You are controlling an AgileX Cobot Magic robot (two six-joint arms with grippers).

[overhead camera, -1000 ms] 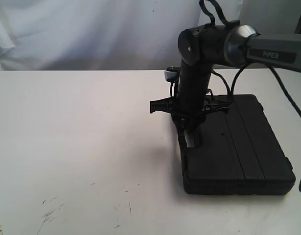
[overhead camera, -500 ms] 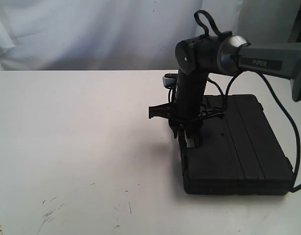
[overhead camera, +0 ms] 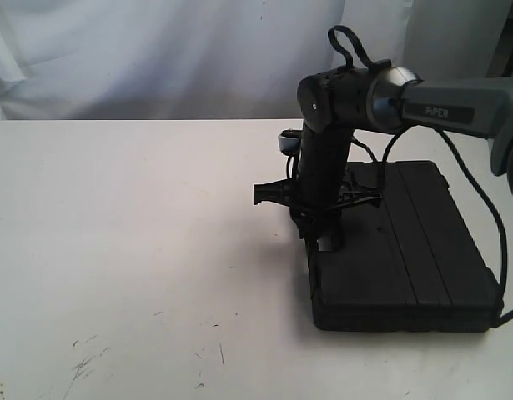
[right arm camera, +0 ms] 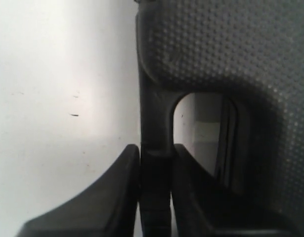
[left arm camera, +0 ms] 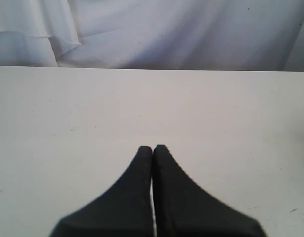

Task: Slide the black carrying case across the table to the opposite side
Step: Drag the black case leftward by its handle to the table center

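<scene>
Black case (overhead camera: 406, 258) sits on the right of your white table (overhead camera: 114, 233); your right gripper (right arm camera: 155, 148) pinches its handle (right arm camera: 154, 118); your left gripper (left arm camera: 152, 149) has fingers pressed together; scuffs (overhead camera: 85, 362) mark the near tabletop; white cloth (overhead camera: 156, 58) hangs behind.

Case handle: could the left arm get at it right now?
Probably not: the right hand is clamped on the handle, and the left hand sits shut over the table, case outside its view.

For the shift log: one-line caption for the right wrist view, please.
Right tool clamped on the handle bar of the black pebble-textured plastic carrying case, white flat tabletop beside it.
</scene>
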